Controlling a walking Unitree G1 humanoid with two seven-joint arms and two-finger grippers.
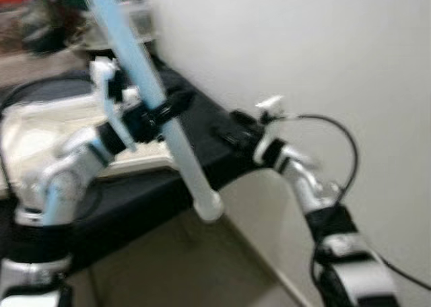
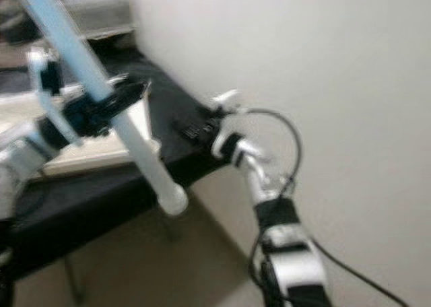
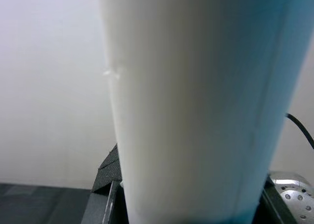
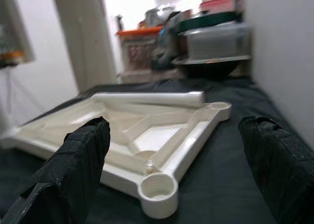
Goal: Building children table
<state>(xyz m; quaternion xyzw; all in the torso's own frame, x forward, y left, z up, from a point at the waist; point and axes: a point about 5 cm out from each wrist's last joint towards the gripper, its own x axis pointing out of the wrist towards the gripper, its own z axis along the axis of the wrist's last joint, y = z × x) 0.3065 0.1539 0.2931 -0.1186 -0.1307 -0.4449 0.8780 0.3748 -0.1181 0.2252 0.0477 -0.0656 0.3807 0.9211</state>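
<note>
Black-draped table (image 1: 202, 128) against plain white wall (image 1: 303, 44). Left gripper (image 1: 156, 112) clamping smooth pale-blue table leg (image 1: 145, 85), tilted; right gripper (image 4: 176, 150) spread, facing ribbed white tabletop panel (image 4: 147, 135).

Both head views show motion blur throughout; edges smear. Lighting is even and soft, indoor. The left wrist view is out of focus on the pale tube (image 3: 196, 106). The right wrist view's doorway (image 4: 132, 5) is overexposed.

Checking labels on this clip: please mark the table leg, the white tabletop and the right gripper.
table leg (image 1: 145, 78), left eye view, middle of the shaft above the left gripper.
white tabletop (image 4: 128, 129), right wrist view, ribbed underside.
right gripper (image 4: 176, 155), right wrist view, midway between its open fingers.
</note>
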